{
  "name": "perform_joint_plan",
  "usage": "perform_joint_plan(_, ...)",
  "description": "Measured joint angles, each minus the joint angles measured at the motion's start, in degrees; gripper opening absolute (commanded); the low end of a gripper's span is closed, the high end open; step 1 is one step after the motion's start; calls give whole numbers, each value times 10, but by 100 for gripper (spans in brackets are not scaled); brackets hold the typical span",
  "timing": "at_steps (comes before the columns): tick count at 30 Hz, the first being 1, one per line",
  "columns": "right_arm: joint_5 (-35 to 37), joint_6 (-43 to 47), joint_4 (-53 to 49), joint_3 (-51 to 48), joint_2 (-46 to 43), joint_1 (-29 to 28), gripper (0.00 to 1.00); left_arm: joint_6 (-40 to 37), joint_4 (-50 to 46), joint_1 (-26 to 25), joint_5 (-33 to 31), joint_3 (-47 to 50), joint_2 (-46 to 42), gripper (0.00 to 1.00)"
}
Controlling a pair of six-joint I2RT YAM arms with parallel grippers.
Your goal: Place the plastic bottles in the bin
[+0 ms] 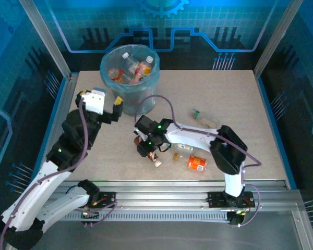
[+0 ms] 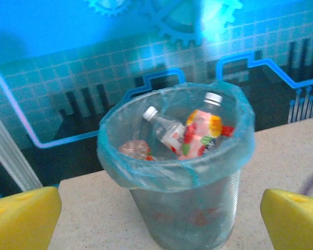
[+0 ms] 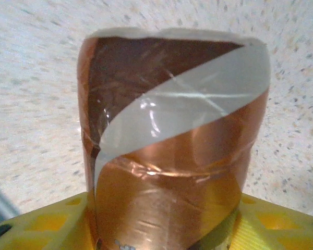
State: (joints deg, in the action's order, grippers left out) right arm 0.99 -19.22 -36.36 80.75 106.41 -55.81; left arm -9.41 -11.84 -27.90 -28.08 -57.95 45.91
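Roughly halfway, I'd say. Starting nearest: the right claw (image 1: pixel 147 149) is down on the table (image 1: pixel 240 104) with a brown-drink bottle (image 3: pixel 172 156) between its yellow pads (image 3: pixel 41 224). Both pads sit against the bottle's sides, so I'd call it pinched, but not yet lifted.

Just to that claw's right lie a clear bottle (image 1: pixel 180 150), tucked against the arm, a small amber one and an orange-label bottle (image 1: pixel 197 163). Further out past the claw, to its right, is a green-capped bottle (image 1: pixel 202 116). So that's five bottles not yet in, counting the one being grabbed.

The left claw (image 1: pixel 116 108) is spread wide with nothing in it, hanging just beside the bin (image 2: pixel 146 172), which stands right ahead of it. Inside the bin I count three for sure:
- a white-capped clear bottle (image 2: pixel 164 130)
- a red-and-orange bottle (image 2: pixel 201 133)
- a pinkish one (image 2: pixel 133 149) low on the left

There could be more buried under those, can't tell.

Tally: one bin, two claws, three bottles binned at least, five left on the table.
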Motion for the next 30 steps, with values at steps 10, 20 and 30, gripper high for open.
perform_joint_plan(10,-71,60,106,-99,-290,84,56,185,-98,94,325,-195,140,97)
perform_joint_plan(20,-70,131,201,-173,-434,95,55,272,-53,94,676,-210,246,92)
perform_joint_plan(30,-72,133,245,-183,-456,95,54,266,-47,48,785,-210,252,91)
